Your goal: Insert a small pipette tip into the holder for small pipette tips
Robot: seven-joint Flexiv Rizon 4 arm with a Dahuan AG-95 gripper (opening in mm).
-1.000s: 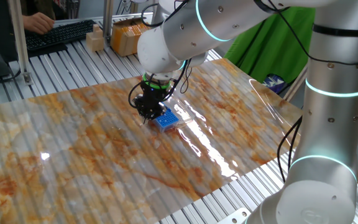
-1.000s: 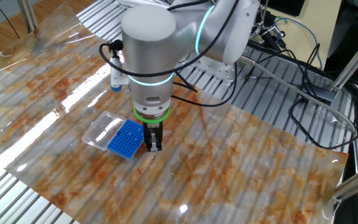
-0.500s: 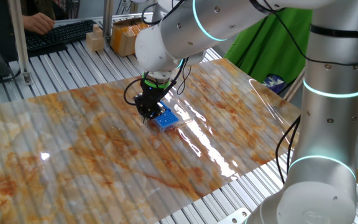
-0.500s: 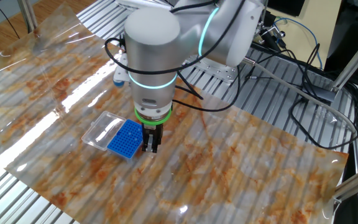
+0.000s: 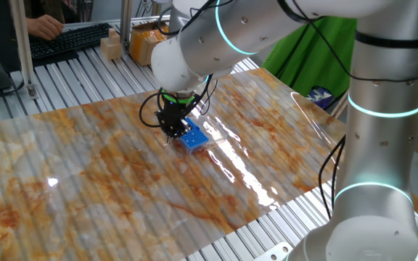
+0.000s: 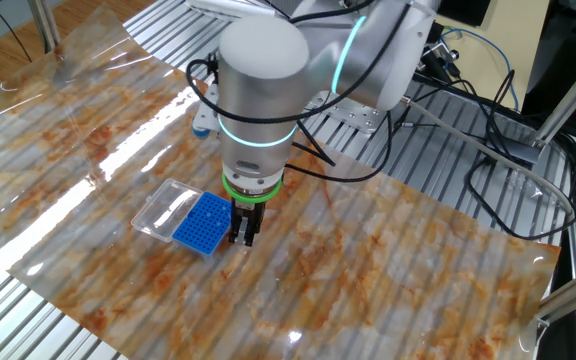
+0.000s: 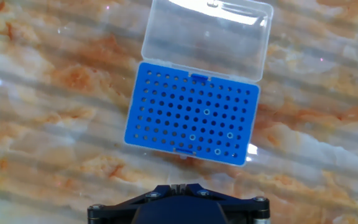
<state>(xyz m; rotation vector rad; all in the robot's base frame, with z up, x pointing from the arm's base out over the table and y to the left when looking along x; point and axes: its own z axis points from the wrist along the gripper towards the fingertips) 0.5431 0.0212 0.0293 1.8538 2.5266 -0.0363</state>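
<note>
Holder for small pipette tips [image 7: 192,114]: blue rack, frame centre in hand view, clear lid [image 7: 207,37] hinged open above; a few holes appear filled. Gripper [image 6: 242,232]: beside rack's right edge, closed, held tip indiscernible. Insertion apparently pending. Since earlier frame: arm leaned slightly; rack unmoved.

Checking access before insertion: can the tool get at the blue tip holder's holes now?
Probably yes: the holder lies with its clear lid flipped open, most holes free, and the tool hangs beside it.
</note>
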